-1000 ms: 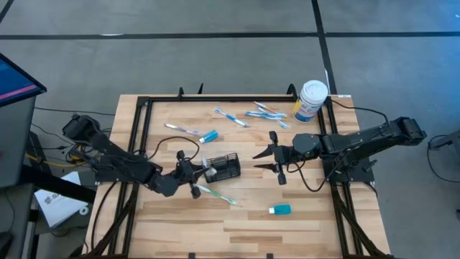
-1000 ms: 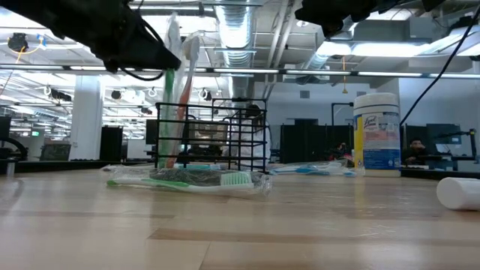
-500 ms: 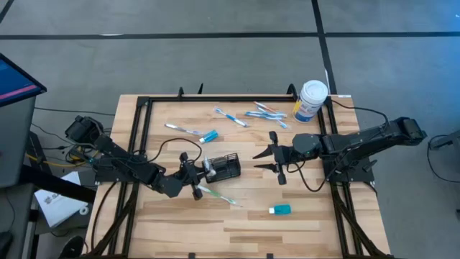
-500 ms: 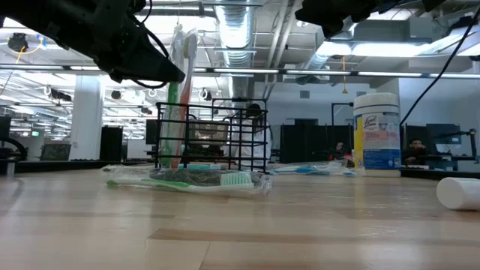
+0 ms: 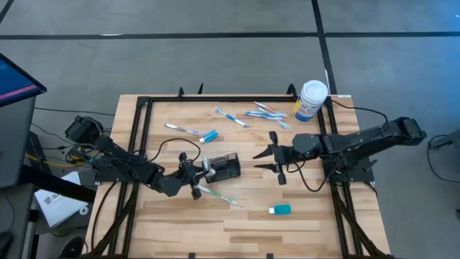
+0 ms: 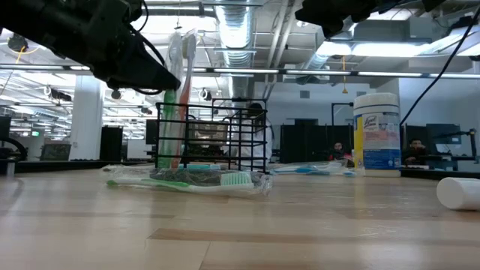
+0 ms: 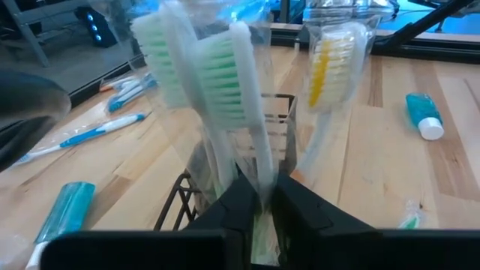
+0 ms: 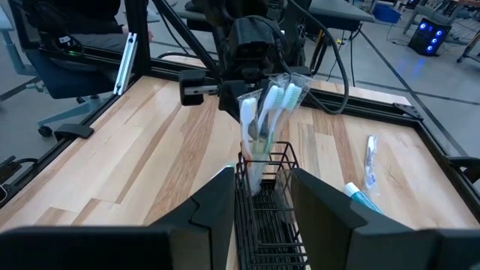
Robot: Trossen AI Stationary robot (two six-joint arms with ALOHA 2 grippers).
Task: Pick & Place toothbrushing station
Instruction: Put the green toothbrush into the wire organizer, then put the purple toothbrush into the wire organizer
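The left gripper (image 7: pixel 259 206) stood nearly closed, pinching a clear-wrapped pack of green-bristled toothbrushes (image 7: pixel 214 90) upright in the small black wire-mesh holder (image 5: pixel 224 167) at the wooden table's (image 5: pixel 172 223) middle. The right gripper (image 5: pixel 276 167) hovered just beside the holder's other end — fingers parted, holding nothing.
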